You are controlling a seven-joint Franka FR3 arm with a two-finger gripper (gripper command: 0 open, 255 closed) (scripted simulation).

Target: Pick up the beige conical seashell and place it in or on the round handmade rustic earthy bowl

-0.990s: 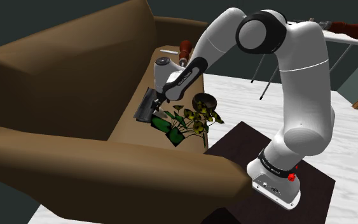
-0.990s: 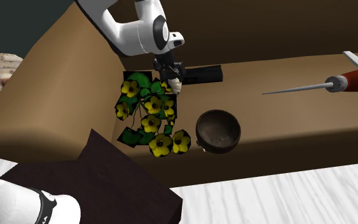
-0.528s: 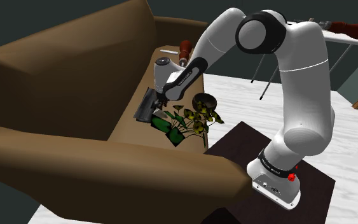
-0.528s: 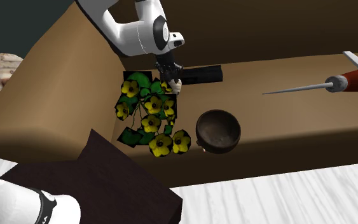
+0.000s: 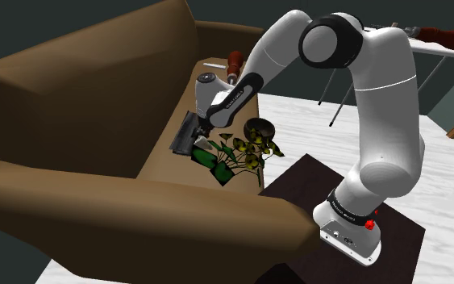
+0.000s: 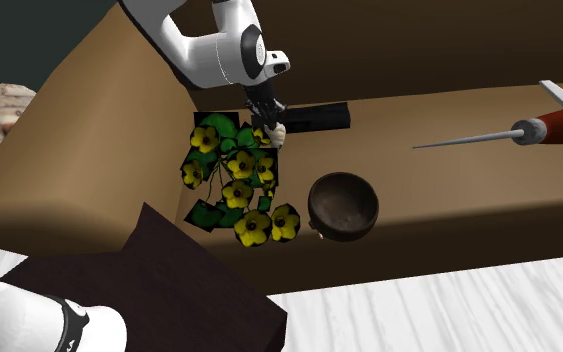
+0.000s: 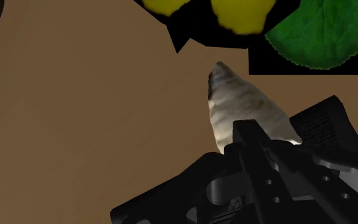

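**A:** Where is the seashell [image 6: 274,132]?

**B:** At the tips of the gripper [image 6: 268,117], just over the seat of the brown sofa [image 6: 439,170]. The black fingers are clamped on its wide end. In the wrist view a finger covers that end, and the pale, banded point sticks out past it.

**A:** Is it touching the cushion?

**B:** I can't tell. The gripper and the yellow flowers [image 6: 234,185] hide its underside.

**A:** And the bowl [image 6: 343,205]?

**B:** It's dark brown and round. In the second exterior view it sits on the seat at about four o'clock from the shell, apart from it. In the shoulder view the flowers cover its lower rim.

**A:** What else is close?

**B:** The flowers lie at seven o'clock from the shell. A flat black bar [image 6: 316,117] is at two o'clock, one end behind the gripper. A screwdriver [image 6: 509,131] lies at two o'clock from the bowl, its red handle cut off by the frame's edge.
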